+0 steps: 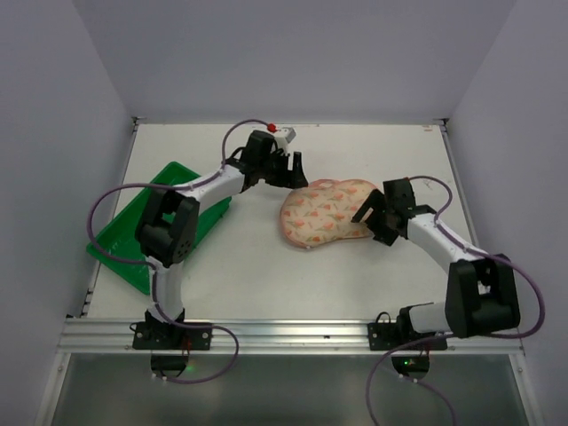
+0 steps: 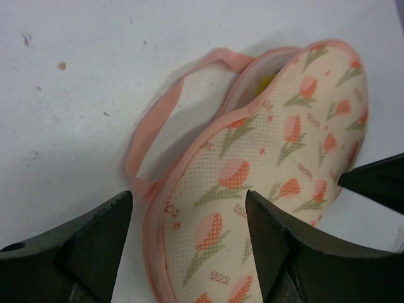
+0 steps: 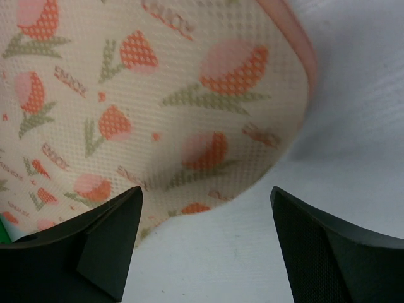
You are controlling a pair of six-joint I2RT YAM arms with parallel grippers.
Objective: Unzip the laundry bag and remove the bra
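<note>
The laundry bag lies flat mid-table, cream-peach with a red-pink tulip print and pink edging. In the left wrist view the bag shows its pink loop strap and a narrow gap at the zip edge where a sliver of the mustard-yellow bra shows; the rest of the bra is hidden inside. My left gripper is open just above the bag's far-left end, its jaws astride the edge. My right gripper is open at the bag's right end, close over its rim, holding nothing.
A green plastic tray lies at the left, partly under the left arm. White walls close the table at the back and both sides. A metal rail runs along the near edge by the arm bases.
</note>
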